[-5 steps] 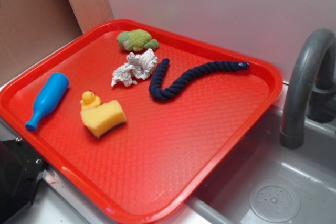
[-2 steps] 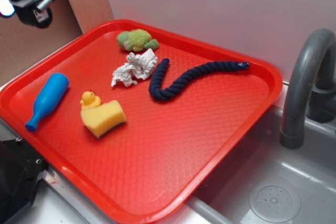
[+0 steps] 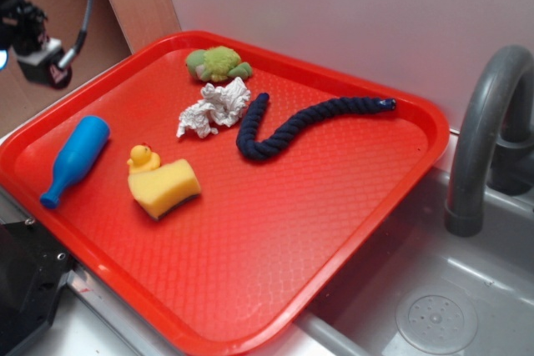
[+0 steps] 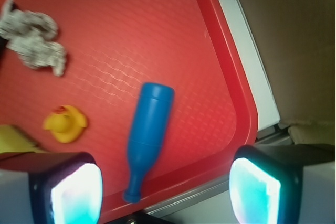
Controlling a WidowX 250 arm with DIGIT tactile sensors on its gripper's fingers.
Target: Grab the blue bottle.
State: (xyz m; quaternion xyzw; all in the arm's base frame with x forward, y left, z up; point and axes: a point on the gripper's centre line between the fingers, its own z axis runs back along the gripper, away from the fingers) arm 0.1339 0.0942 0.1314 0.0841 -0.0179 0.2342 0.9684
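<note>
End effector: jaws spread wide, empty, hovering above the tray's left edge. Bottle: flat on the tray near its left rim, directly below and between the fingers in the wrist view, long axis running neck-near to base-far. Duck, sponge: just right of it.

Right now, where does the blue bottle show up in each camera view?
Exterior: the blue bottle lies at the left side of the red tray, neck toward the near-left rim.
Wrist: it lies at centre, neck pointing down.
Shared landmark: the yellow duck close beside it.
</note>
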